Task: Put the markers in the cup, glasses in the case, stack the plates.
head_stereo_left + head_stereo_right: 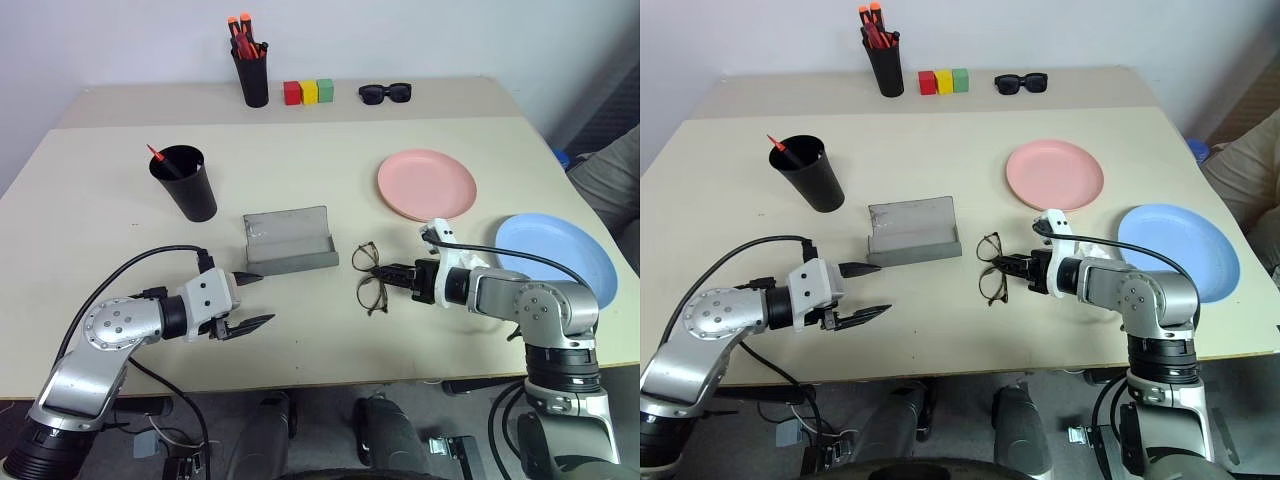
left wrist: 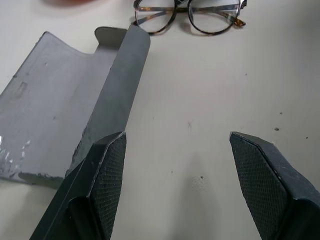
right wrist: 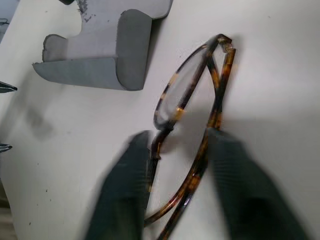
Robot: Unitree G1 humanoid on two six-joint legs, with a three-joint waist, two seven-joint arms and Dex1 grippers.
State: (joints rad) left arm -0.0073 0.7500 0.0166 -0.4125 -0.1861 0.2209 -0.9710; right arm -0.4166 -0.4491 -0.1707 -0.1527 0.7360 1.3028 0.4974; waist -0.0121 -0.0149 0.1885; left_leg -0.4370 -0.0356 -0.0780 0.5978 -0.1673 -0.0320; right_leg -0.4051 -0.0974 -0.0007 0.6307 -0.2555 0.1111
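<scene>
The open grey case (image 1: pixel 290 240) lies mid-table with its lid raised. Just in front of it my left gripper (image 1: pixel 255 298) hovers open over bare table, its fingers (image 2: pixel 107 170) empty. The brown-rimmed glasses (image 1: pixel 368 278) lie folded right of the case, and my right gripper (image 1: pixel 385 272) is closing on their frame (image 3: pixel 172 95), one finger on each side. A red marker (image 1: pixel 160 160) stands in the wide black cup (image 1: pixel 188 190) at the left. The pink plate (image 1: pixel 427 184) and blue plate (image 1: pixel 560 250) lie apart on the right.
At the table's back stand a black pen holder (image 1: pixel 252 70) with orange-tipped markers, three coloured blocks (image 1: pixel 308 92) and black sunglasses (image 1: pixel 385 93). A person's sleeve (image 1: pixel 615 170) shows at the right edge. The table's front edge runs just below both arms.
</scene>
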